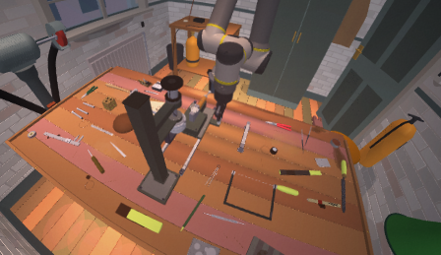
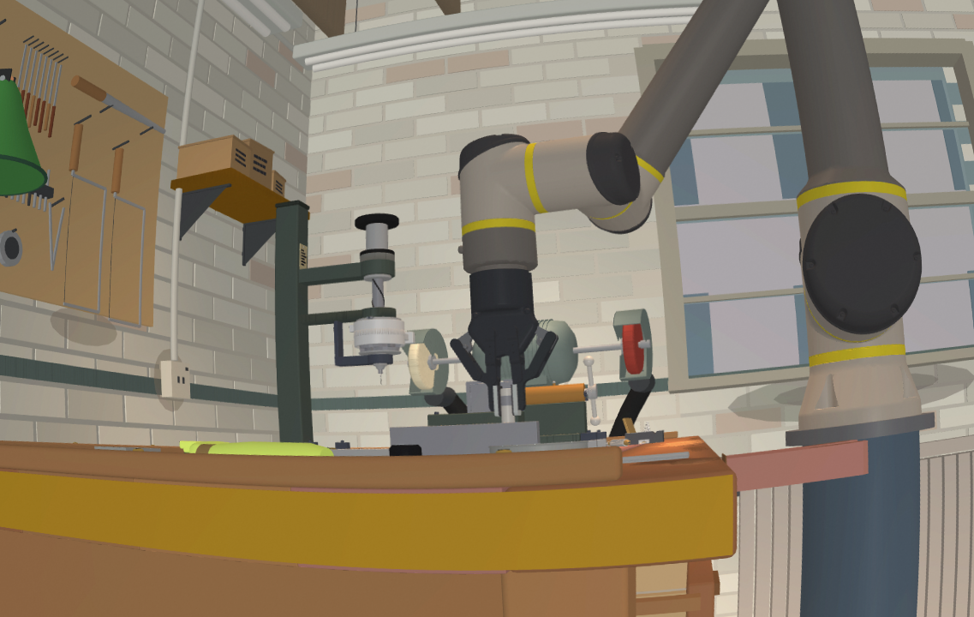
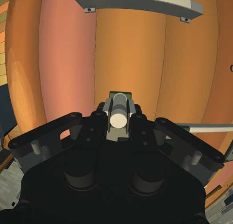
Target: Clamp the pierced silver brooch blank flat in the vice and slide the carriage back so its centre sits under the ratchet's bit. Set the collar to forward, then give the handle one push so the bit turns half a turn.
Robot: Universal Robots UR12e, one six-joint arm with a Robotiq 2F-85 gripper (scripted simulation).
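The vice (image 1: 196, 118) sits on its carriage on the bench, to the right of the ratchet drill's bit (image 2: 379, 371), which hangs from a dark green stand (image 1: 149, 138). A pale upright peg (image 3: 118, 115) on the carriage's near end is held between the fingers of my gripper (image 2: 504, 387), which points straight down and is closed on it. The ratchet's knurled collar (image 2: 378, 334) sits just above the bit, with the black-capped handle (image 2: 377, 223) at the top. I cannot make out the silver brooch blank in the vice.
A bench grinder (image 2: 544, 349) with a red wheel stands behind the vice. Hand tools lie scattered on the bench, among them a steel square (image 1: 248, 193), files and screwdrivers (image 1: 300, 173). A grey rail (image 3: 142, 1) crosses the bench ahead of the wrist camera.
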